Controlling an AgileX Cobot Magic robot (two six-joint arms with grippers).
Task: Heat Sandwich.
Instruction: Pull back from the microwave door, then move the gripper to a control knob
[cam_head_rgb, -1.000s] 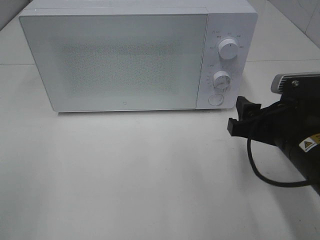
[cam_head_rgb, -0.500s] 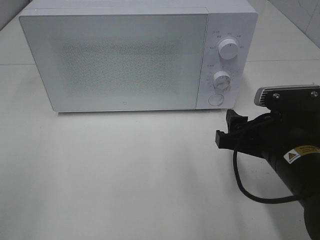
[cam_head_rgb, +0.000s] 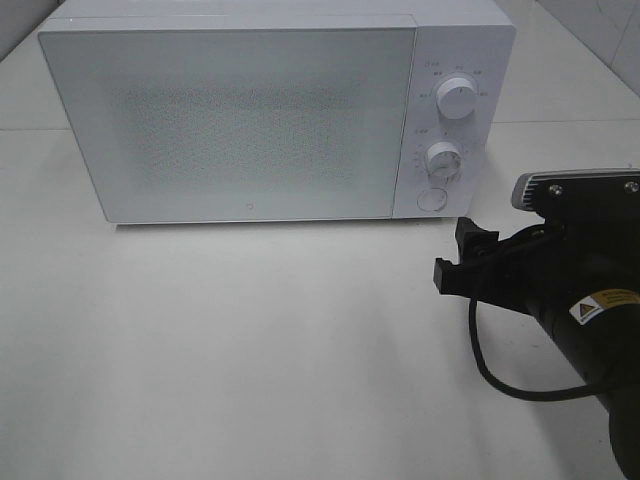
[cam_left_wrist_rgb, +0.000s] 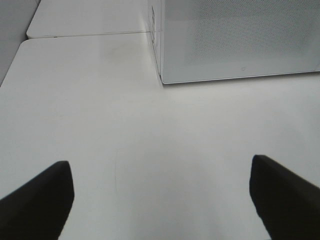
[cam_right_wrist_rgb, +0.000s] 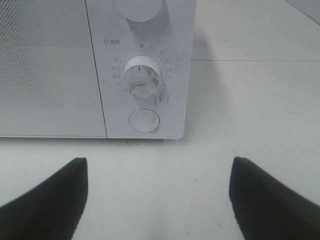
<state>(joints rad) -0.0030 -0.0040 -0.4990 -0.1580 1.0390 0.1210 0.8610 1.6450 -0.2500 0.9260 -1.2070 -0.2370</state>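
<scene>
No sandwich shows in any view. A white microwave (cam_head_rgb: 240, 120) stands at the back of the table with its door shut. My right gripper (cam_head_rgb: 461, 246) hovers just in front of the microwave's control panel, open with nothing between its fingers. The right wrist view has that gripper (cam_right_wrist_rgb: 157, 200) facing the round button (cam_right_wrist_rgb: 144, 120) under the lower knob (cam_right_wrist_rgb: 142, 76). My left gripper (cam_left_wrist_rgb: 160, 200) is open and empty, low over bare table, facing the microwave's left front corner (cam_left_wrist_rgb: 162, 80). The high view does not show the left arm.
The control panel carries an upper knob (cam_head_rgb: 458, 98), a lower knob (cam_head_rgb: 442, 160) and the round button (cam_head_rgb: 431, 199). The white table (cam_head_rgb: 250, 350) stretches in front of the microwave. A black cable (cam_head_rgb: 500, 375) loops under the right arm.
My right arm has shifted left and toward the table's front, then almost held still. Both grippers stay open. The microwave door has not moved.
</scene>
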